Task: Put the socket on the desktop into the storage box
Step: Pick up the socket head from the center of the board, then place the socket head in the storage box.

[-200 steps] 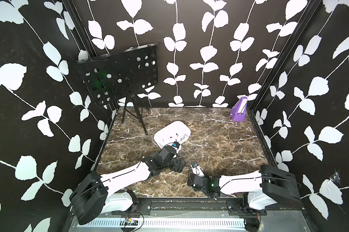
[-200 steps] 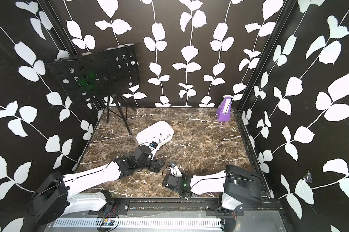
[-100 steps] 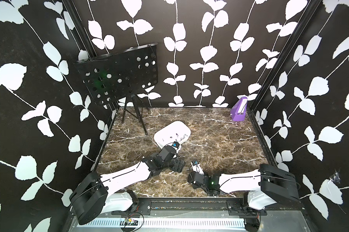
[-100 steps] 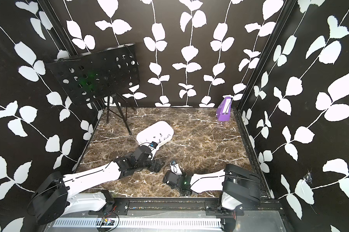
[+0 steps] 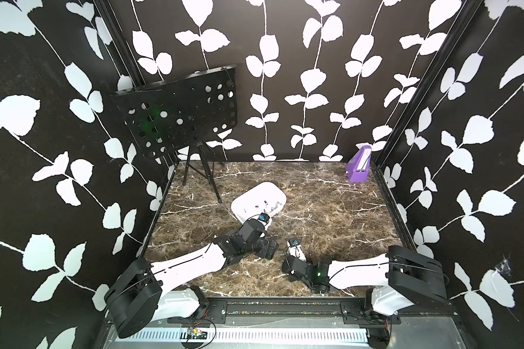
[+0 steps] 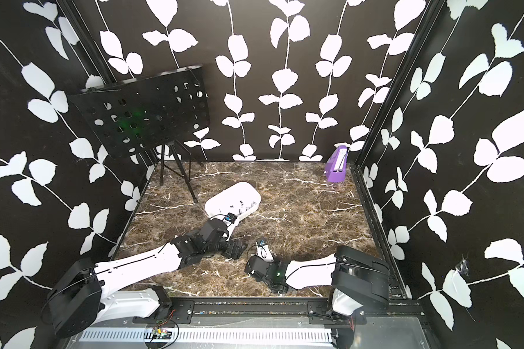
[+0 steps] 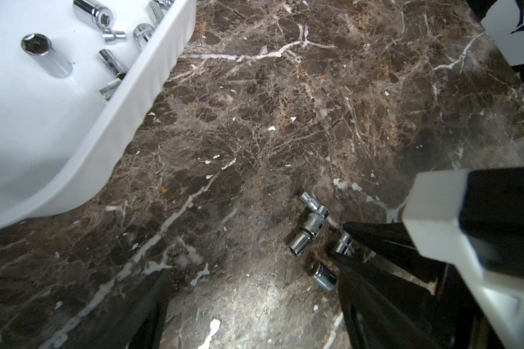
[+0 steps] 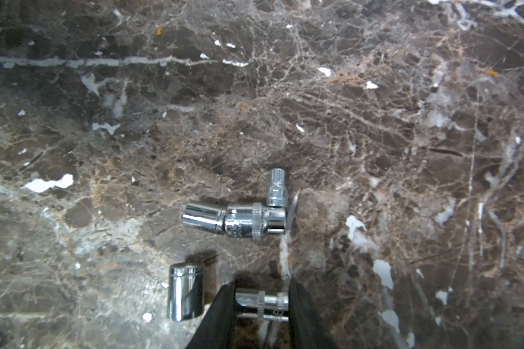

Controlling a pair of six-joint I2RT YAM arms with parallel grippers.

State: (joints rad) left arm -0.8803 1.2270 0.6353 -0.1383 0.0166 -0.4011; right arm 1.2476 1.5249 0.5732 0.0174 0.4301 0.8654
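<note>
Both top views, white storage box point(image 5: 254, 193) point(image 6: 232, 193) mid-surface point(image 5: 330, 211), left wrist view, left tool point(image 7: 251, 296) spread apart and empty beside the box, right wrist view, right tool point(image 8: 260, 308) clamped on a socket point(image 8: 262, 298) lying on the surface, apart from the box

Clearances, as I see them: open desktop point(image 5: 330, 217) right of the storage box point(image 5: 239, 203); left arm point(image 5: 194, 266) lying before the box's near rim; loose sockets point(image 8: 236, 219) just beside my right gripper point(image 8: 260, 287); tripod legs point(image 5: 210, 178) back-left.
</note>
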